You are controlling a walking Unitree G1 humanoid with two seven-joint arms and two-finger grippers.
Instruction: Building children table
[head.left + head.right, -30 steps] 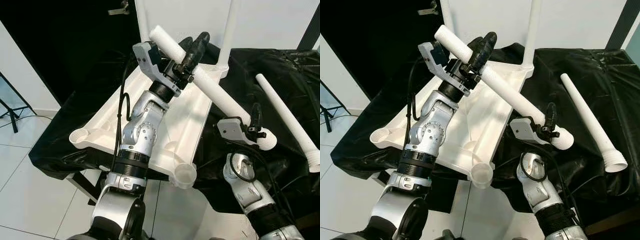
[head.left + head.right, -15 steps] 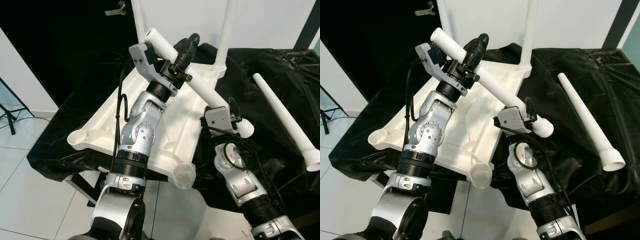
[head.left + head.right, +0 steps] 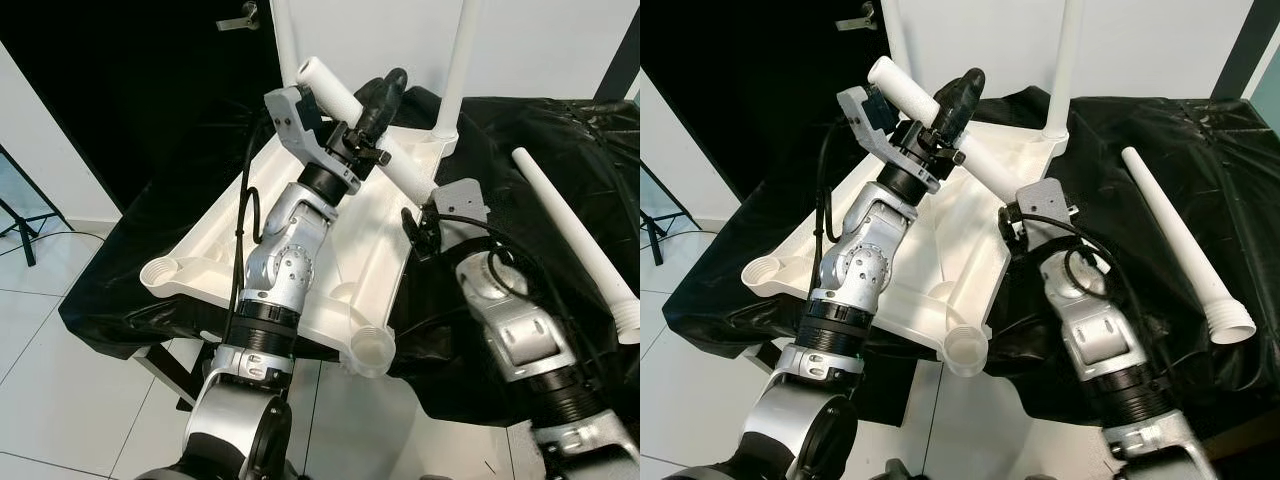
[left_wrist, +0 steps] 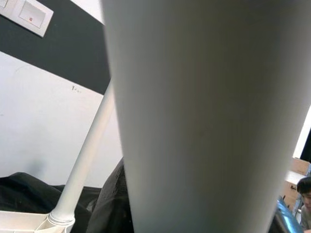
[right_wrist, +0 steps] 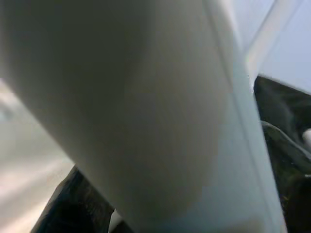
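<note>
A white table leg (image 3: 335,92) slants above the upturned white tabletop (image 3: 215,250). My left gripper (image 3: 368,108) is shut on it near its upper end, black fingers wrapped round the tube. My right gripper (image 3: 422,218) grips the same leg at its lower end, over the tabletop's right rim; its grey wrist housing covers that end. Both wrist views show the white leg (image 4: 194,121) pressed close against the camera. Two more legs (image 3: 460,60) stand upright in the far corner sockets.
A fourth white leg (image 3: 575,235) lies loose on the black cloth (image 3: 560,130) to the right. Open round sockets sit at the tabletop's near corner (image 3: 371,346) and left corner (image 3: 160,272). White tiled floor lies below; a white wall stands behind.
My right arm has swung left with the leg's lower end, from over the black cloth to the tabletop's right rim, and its wrist has turned over. The left gripper has barely moved.
</note>
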